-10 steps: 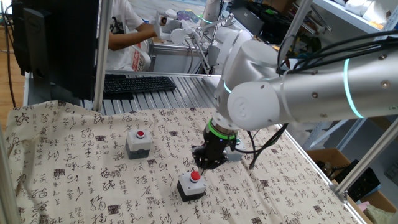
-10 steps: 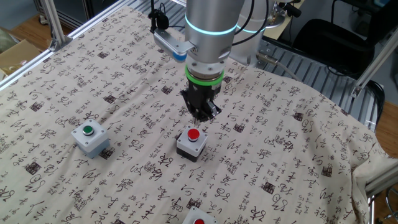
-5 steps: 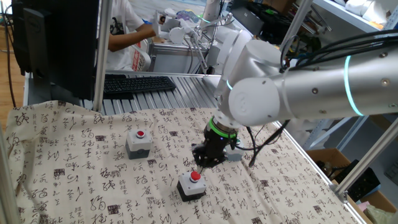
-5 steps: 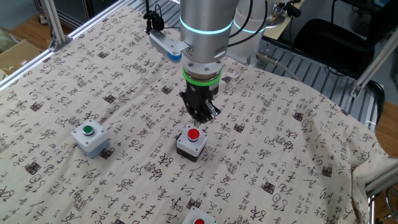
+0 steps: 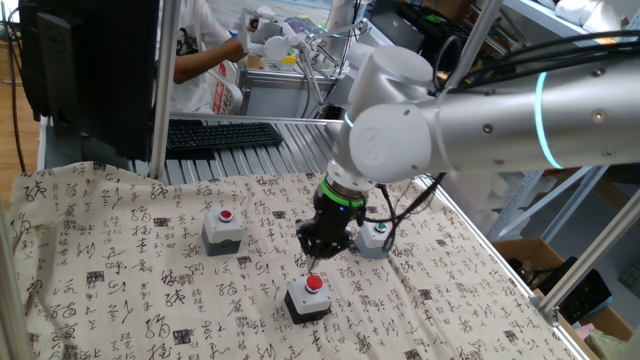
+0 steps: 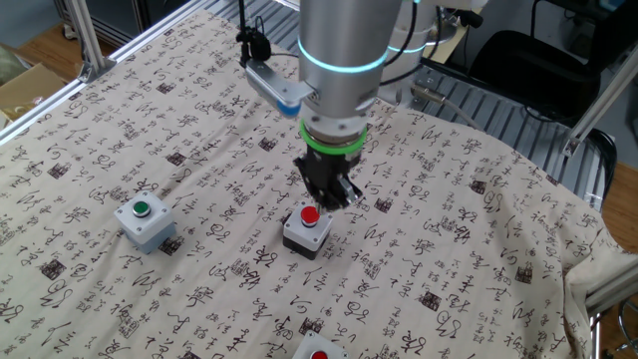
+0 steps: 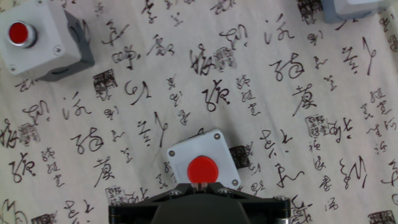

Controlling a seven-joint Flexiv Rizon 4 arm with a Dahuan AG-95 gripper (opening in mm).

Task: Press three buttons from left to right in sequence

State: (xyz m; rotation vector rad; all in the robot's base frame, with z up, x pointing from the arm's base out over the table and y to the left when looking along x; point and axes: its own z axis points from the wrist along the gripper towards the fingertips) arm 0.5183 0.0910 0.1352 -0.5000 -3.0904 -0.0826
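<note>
The hand (image 6: 329, 191), whose grip I can't make out, hangs just above the middle box's red dome button (image 6: 310, 215) on the surface (image 6: 478, 259), and is moving sideways and slightly up.

Two opposite oblique table views, close top-down hand view, sharing middle button box (image 7: 201, 167)

Three button boxes sit upright on the printed cloth: grey small-red-button box (image 5: 223, 229) left of frame, red-dome box (image 5: 309, 298) bottom centre, green-button box (image 6: 145, 221) far left in the other fixed view
</note>
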